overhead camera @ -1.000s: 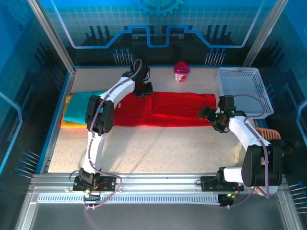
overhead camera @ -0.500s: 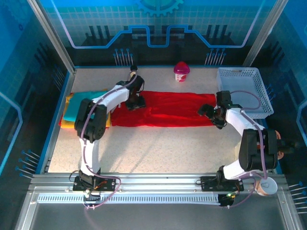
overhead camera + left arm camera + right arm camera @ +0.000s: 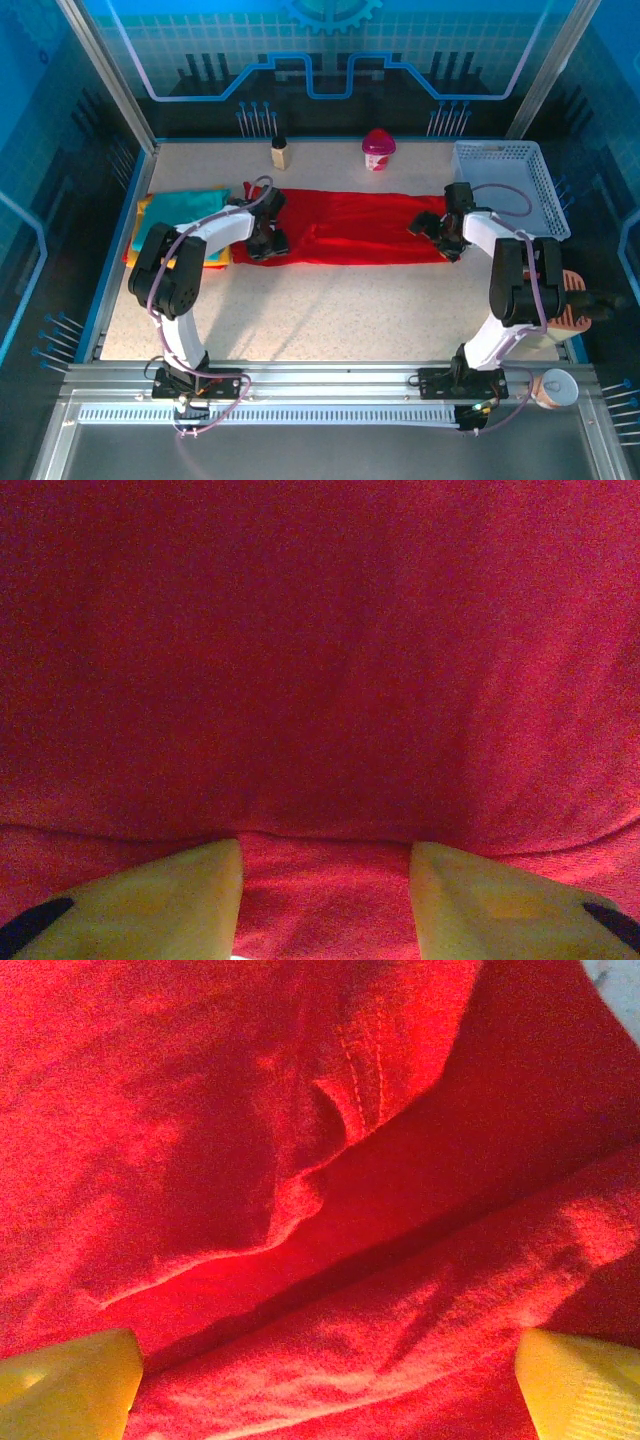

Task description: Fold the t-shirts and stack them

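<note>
We note the red t-shirt [image 3: 350, 228] spread across the middle of the top view, with a folded teal t-shirt [image 3: 180, 212] at its left end. The left gripper [image 3: 268, 240] sits low over the red cloth's left part, jaws partly apart; the right gripper [image 3: 440, 230] is at its right end, jaws wide apart

**Top view.** The left arm [image 3: 212, 230] crosses the near right corner of the folded stack [image 3: 172, 215]. The left gripper [image 3: 268, 240] covers the left end of the red shirt [image 3: 350, 228]. The tan item [image 3: 280, 153] and pink item [image 3: 378, 148] at the back are too small to identify.

**Left wrist view.** The left fingers [image 3: 150, 900] are cut by the bottom edge, and red cloth runs past every edge.

**Right wrist view.** The right fingers [image 3: 65, 1380] are cropped at the bottom corners.
</note>
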`<move>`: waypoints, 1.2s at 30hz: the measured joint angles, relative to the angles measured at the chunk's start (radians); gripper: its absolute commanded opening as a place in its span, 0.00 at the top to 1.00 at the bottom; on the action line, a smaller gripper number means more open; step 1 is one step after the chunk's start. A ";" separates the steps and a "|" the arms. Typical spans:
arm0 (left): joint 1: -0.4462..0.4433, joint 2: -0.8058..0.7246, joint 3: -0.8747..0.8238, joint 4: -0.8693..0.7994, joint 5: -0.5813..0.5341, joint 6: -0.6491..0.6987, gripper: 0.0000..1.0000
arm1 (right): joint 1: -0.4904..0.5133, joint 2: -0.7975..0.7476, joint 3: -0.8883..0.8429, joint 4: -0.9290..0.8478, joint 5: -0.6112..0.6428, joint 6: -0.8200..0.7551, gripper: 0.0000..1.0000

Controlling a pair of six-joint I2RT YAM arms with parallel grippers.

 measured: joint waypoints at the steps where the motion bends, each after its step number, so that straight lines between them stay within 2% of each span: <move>1: 0.000 0.000 -0.002 0.005 0.000 -0.002 0.52 | 0.000 0.003 0.006 0.000 0.000 0.000 0.04; 8: 0.000 -0.001 -0.007 0.017 0.000 -0.002 0.52 | 0.000 0.034 0.084 -0.001 0.003 0.000 0.04; 18: 0.000 -0.032 -0.058 0.029 -0.004 -0.002 0.53 | 0.000 0.161 0.237 -0.012 0.011 -0.002 0.05; 25: 0.000 -0.066 -0.077 0.028 -0.019 -0.002 0.53 | 0.000 0.157 0.264 -0.016 0.014 -0.010 0.06; 28: 0.004 -0.066 -0.076 0.028 -0.018 0.000 0.54 | 0.006 0.129 0.264 -0.020 0.023 -0.043 0.12; 33: 0.026 -0.047 0.010 -0.008 -0.019 0.020 0.54 | 0.028 0.070 0.256 0.019 0.028 -0.126 0.32; 36: 0.037 0.006 0.119 -0.019 -0.019 0.042 0.55 | 0.034 0.087 0.262 0.033 0.026 -0.158 0.36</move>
